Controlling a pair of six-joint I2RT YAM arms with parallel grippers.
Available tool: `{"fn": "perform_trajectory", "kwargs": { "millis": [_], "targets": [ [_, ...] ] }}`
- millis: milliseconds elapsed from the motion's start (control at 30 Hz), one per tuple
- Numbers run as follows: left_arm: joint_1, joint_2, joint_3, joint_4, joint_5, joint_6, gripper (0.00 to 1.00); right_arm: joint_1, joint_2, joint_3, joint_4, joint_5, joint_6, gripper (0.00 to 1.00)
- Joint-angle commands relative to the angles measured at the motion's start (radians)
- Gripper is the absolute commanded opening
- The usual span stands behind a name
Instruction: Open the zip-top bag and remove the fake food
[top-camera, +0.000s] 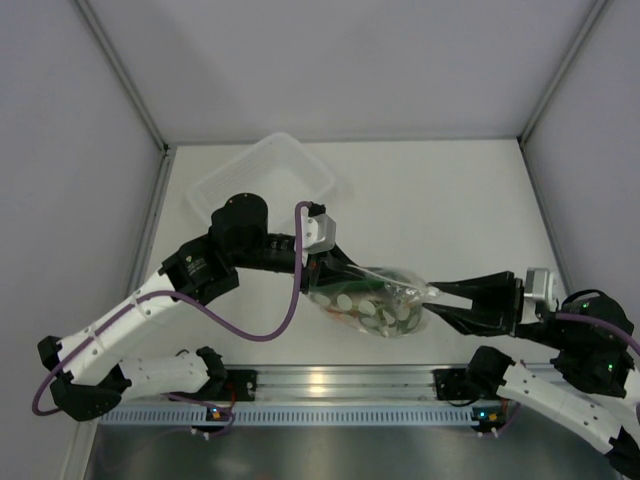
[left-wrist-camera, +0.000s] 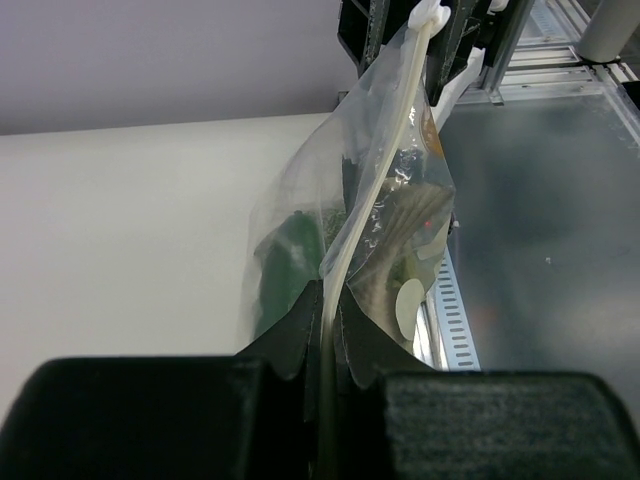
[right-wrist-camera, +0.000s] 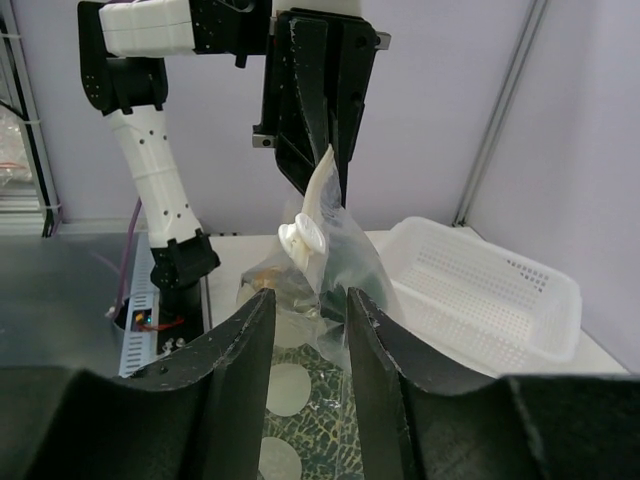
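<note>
The zip-top bag (top-camera: 375, 300) is held off the table between both arms, with fake food inside. My left gripper (top-camera: 322, 268) is shut on its left end; in the left wrist view the jaws (left-wrist-camera: 330, 300) pinch the pale zip strip (left-wrist-camera: 385, 170). My right gripper (top-camera: 432, 303) is open, its fingers on either side of the bag's right end (right-wrist-camera: 310, 300). The white zip slider (right-wrist-camera: 305, 240) sits just beyond them. A dark green patterned piece with pale circles (right-wrist-camera: 300, 420), something orange-brown (right-wrist-camera: 262, 280) and a dark green piece (left-wrist-camera: 290, 250) show through the plastic.
A translucent white perforated basket (top-camera: 265, 180) stands at the back left of the table, and shows at the right in the right wrist view (right-wrist-camera: 480, 290). The aluminium rail (top-camera: 330, 385) with the arm bases runs along the near edge. Grey walls enclose the table.
</note>
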Motion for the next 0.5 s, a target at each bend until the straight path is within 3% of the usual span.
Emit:
{"fn": "perform_trajectory", "kwargs": {
  "millis": [0,267,467],
  "targets": [
    [-0.001,-0.035,0.033,0.067,0.023,-0.003,0.0,0.01,0.015,0.023,0.076,-0.014,0.007,0.37],
    [0.0,-0.031,0.024,0.067,0.02,-0.003,0.0,0.012,0.031,0.036,0.075,0.022,0.015,0.37],
    [0.0,-0.026,0.022,0.067,0.023,-0.005,0.0,0.012,0.04,0.042,0.061,0.035,0.01,0.28]
  ]
}}
